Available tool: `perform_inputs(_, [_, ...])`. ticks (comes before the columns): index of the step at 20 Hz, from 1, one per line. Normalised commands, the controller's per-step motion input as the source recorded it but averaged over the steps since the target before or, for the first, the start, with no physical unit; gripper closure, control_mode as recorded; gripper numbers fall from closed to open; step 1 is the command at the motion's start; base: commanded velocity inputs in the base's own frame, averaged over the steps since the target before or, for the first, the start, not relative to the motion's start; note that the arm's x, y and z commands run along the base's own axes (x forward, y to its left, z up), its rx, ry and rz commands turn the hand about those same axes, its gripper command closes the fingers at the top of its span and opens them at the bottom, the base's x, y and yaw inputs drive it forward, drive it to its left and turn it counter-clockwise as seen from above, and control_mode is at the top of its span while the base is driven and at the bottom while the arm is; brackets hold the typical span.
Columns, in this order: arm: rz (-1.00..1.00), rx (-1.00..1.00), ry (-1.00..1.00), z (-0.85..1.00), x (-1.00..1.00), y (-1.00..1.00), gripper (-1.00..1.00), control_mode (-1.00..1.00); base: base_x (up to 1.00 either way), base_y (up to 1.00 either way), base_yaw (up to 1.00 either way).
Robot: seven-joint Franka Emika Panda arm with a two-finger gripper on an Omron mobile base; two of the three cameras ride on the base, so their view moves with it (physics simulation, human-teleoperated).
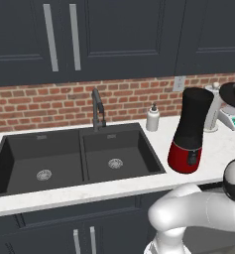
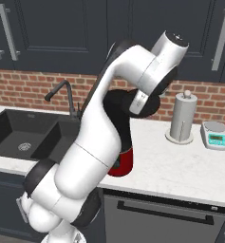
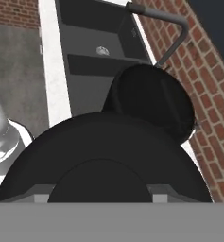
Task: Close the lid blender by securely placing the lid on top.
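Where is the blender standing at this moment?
The blender stands on the white counter, right of the black sink in the left base view, between the soap bottle and the paper towel holder.

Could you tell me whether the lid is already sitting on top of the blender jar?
No, the blender stands with its top bare, while the lid is up off to its right.
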Motion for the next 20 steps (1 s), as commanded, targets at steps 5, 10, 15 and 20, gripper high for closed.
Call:
perform_inputs(5, [0.01,0.00,0.02,0.02,0.38,0.24,1.00,-1.00,0.00,0.00,0.00])
perform_inputs(10, [0.05,0.00,0.07,0.00,0.32,0.30,1.00,-1.00,0.00,0.00,0.00])
perform_inputs(15, [0.03,0.01,0.08,0.00,0.22,0.27,1.00,-1.00,0.00,0.00,0.00])
perform_inputs(20, [0.02,0.03,0.08,0.00,0.16,0.19,1.00,-1.00,0.00,0.00,0.00])
